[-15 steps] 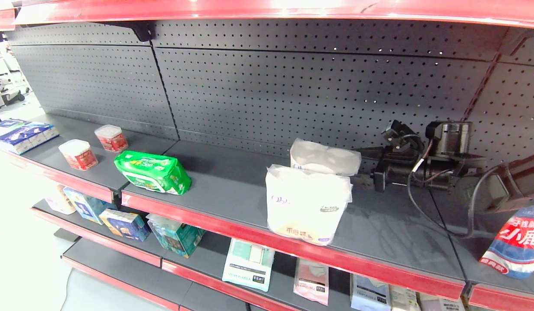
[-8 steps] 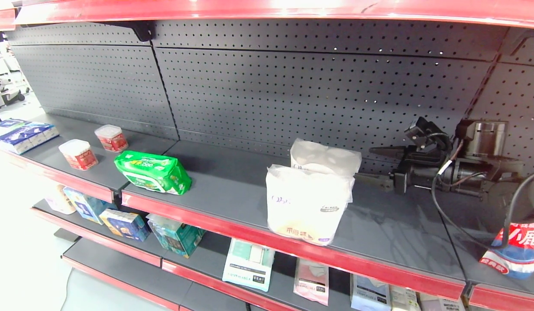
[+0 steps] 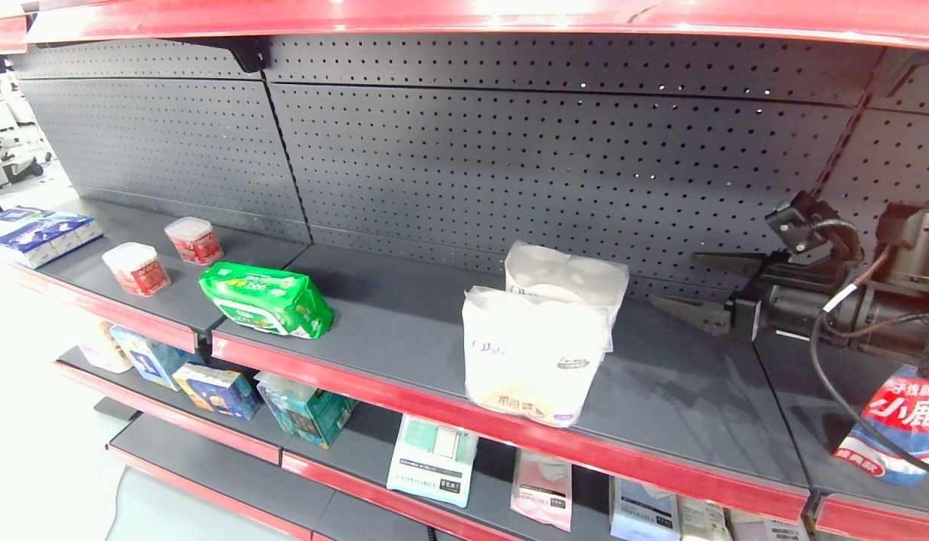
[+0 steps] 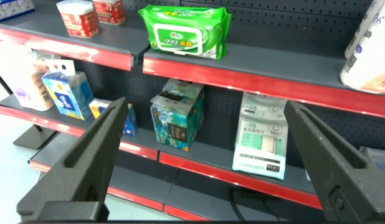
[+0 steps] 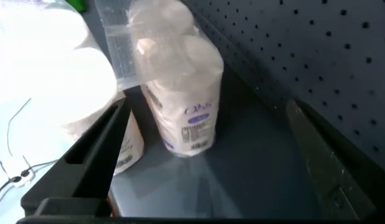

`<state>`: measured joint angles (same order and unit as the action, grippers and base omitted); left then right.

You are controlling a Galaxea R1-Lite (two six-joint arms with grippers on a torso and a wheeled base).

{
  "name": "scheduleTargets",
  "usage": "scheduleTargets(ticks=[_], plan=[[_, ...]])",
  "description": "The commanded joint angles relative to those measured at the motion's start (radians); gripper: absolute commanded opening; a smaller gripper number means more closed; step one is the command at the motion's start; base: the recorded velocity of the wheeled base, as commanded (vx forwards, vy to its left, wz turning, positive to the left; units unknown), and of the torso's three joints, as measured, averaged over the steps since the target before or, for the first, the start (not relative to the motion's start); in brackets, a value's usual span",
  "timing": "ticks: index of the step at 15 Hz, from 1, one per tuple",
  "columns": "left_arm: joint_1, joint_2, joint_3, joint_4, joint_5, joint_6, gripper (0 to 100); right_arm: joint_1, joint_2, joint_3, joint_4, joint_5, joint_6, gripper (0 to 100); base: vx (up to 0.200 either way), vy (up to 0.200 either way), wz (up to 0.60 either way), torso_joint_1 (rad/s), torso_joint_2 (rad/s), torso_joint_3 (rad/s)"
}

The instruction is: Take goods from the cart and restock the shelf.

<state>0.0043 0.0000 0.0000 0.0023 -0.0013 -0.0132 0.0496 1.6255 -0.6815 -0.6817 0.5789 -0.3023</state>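
White roll packs [image 3: 535, 353] are on the shelf [image 3: 404, 323]. Your right end effector [image 3: 673, 279] is open and empty just right of them. Plenty of bare shelf to fill.

Shelf [image 3: 404, 323] holds tissue packs [image 3: 535, 353] (two) and wipes [image 3: 265, 298].

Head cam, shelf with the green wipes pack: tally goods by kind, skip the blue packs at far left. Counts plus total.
Red tubs with white lids: 2
Green wipes pack: 1
White roll packs: 2
Red-and-blue bag, cut off at the right edge: 1
Total: 6
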Motion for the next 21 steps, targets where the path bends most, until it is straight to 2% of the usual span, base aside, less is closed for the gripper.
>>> scheduleTargets(ticks=[1, 3, 6, 7, 8, 10, 12, 13, 15, 19, 21], plan=[[0.000, 0.000, 0.000, 0.001, 0.000, -0.001, 100, -0.002, -0.121, 0.076, -0.001, -0.047, 0.005, 100, 0.000, 0.000, 0.00, 0.000, 0.00, 0.000], [0.000, 0.000, 0.000, 0.001, 0.000, -0.001, 100, 0.001, -0.242, 0.155, -0.001, -0.126, 0.057, 100, 0.000, 0.000, 0.00, 0.000, 0.00, 0.000], [0.000, 0.000, 0.000, 0.001, 0.000, -0.001, 100, 0.003, -0.484, 0.326, 0.021, -0.378, 0.118, 100, 0.000, 0.000, 0.00, 0.000, 0.00, 0.000], [0.000, 0.000, 0.000, -0.001, 0.000, -0.001, 100, -0.010, -0.630, 0.385, 0.103, -0.498, 0.120, 100, 0.000, 0.000, 0.00, 0.000, 0.00, 0.000], [0.000, 0.000, 0.000, -0.001, 0.000, -0.001, 100, -0.034, -0.722, 0.402, 0.180, -0.542, 0.121, 100, 0.000, 0.000, 0.00, 0.000, 0.00, 0.000], [0.000, 0.000, 0.000, 0.001, 0.000, -0.001, 100, -0.111, -0.951, 0.474, 0.333, -0.556, 0.123, 100, 0.000, 0.000, 0.00, 0.000, 0.00, 0.000], [0.000, 0.000, 0.000, -0.001, 0.000, -0.001, 100, -0.128, -1.213, 0.533, 0.488, -0.557, 0.120, 100, 0.000, 0.000, 0.00, 0.000, 0.00, 0.000], [0.000, 0.000, 0.000, -0.001, 0.000, -0.001, 100, -0.155, -1.331, 0.550, 0.577, -0.525, 0.129, 100, 0.000, 0.000, 0.00, 0.000, 0.00, 0.000], [0.000, 0.000, 0.000, 0.001, 0.000, -0.001, 100, -0.155, -1.532, 0.576, 0.712, -0.501, 0.183, 100, 0.000, 0.000, 0.00, 0.000, 0.00, 0.000], [0.000, 0.000, 0.000, -0.001, 0.000, -0.001, 100, -0.155, -1.526, 0.677, 0.634, -0.594, 0.196, 100, 0.000, 0.000, 0.00, 0.000, 0.00, 0.000], [0.000, 0.000, 0.000, -0.001, 0.000, -0.001, 100, -0.155, -1.526, 0.680, 0.640, -0.577, 0.252, 100, 0.000, 0.000, 0.00, 0.000, 0.00, 0.000]])
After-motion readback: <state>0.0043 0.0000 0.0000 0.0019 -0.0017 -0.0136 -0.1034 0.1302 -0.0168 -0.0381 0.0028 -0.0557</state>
